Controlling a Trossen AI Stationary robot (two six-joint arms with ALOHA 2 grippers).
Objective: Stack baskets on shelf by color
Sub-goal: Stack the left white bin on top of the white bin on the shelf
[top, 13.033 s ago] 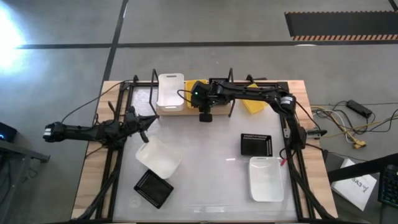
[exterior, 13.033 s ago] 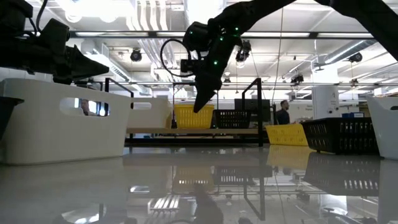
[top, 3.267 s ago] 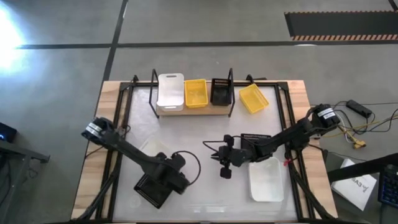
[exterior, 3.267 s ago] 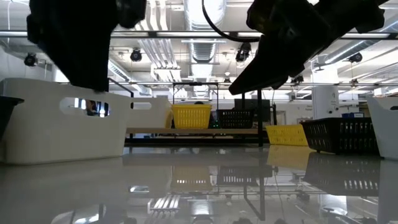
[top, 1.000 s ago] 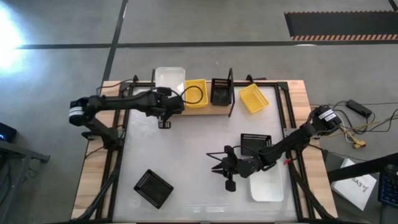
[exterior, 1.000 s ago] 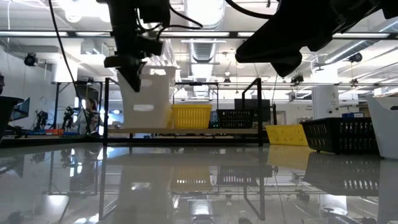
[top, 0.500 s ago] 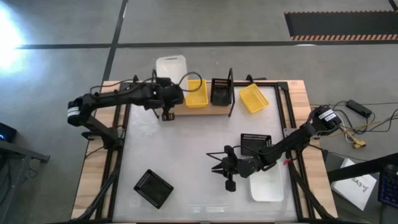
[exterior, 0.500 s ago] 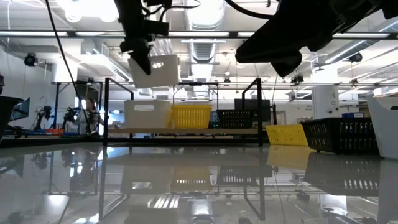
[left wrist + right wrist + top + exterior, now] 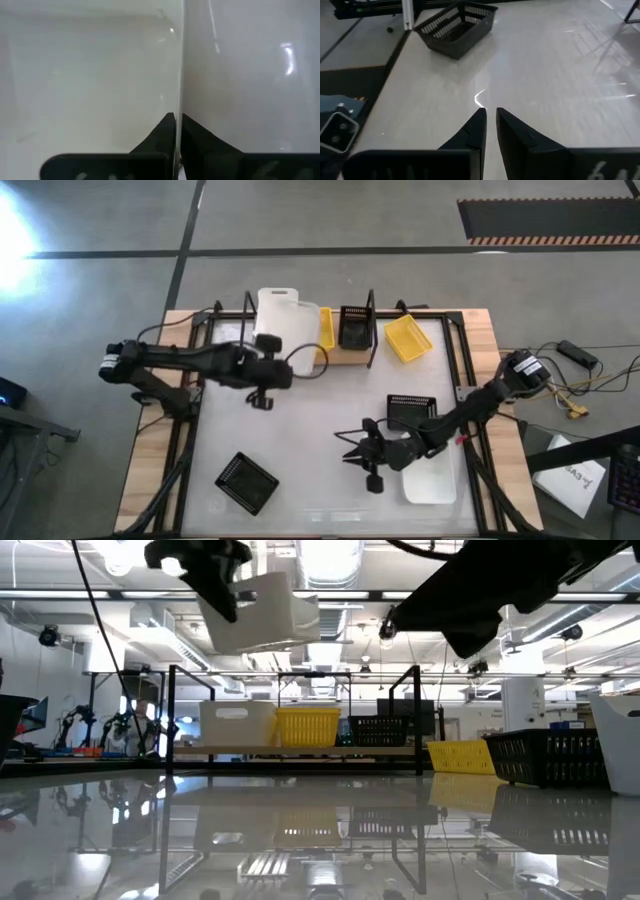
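Observation:
My left gripper [image 9: 266,370] is shut on a white basket [image 9: 287,328], held high over the left end of the shelf [image 9: 346,357]; the low view shows the basket tilted [image 9: 262,610] above the shelf [image 9: 290,750]. On the shelf stand a white basket [image 9: 238,723], a yellow one [image 9: 308,726] and a black one [image 9: 378,730]. My right gripper [image 9: 348,452] hovers shut and empty over the table's near middle, beside a white basket [image 9: 432,477]. My left gripper pinches one thin side wall of the white basket [image 9: 178,75] between its two fingers [image 9: 159,140], one finger inside the basket and one outside. The hold is at the basket's near left part [image 9: 270,358]. The basket is lifted clear of the shelf and tilted.
A yellow basket [image 9: 407,337] lies right of the shelf. A black basket [image 9: 412,412] lies at the right, behind the white one. Another black basket [image 9: 247,481] lies near the front left and shows in the right wrist view [image 9: 457,27].
My left gripper has lifted the white basket from the table's left middle. It has risen well above the shelf and come toward the table's far edge. The basket has tipped further as it rose. My right arm has moved from the shelf to the table's near middle.

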